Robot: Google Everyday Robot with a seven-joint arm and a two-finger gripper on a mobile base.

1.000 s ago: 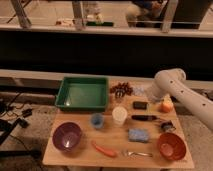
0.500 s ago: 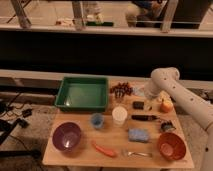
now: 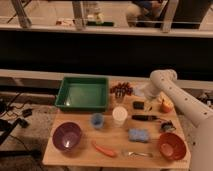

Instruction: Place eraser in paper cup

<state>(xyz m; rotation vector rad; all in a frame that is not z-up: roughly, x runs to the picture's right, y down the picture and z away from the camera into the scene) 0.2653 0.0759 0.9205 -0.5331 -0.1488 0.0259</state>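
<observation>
One risk: the gripper, open or closed I cannot tell, hangs just beside the eraser; a skewed descent could knock it toward the pen, away from the white cup.

A wooden table stands on a grey floor. Black cables lie on the floor to its left. Behind the table runs a pale ledge, and above it a wide dark wall panel. Over the panel, metal posts rise from a rail, with a warmly lit level beyond. The gripper hangs over the table's far right part.
</observation>
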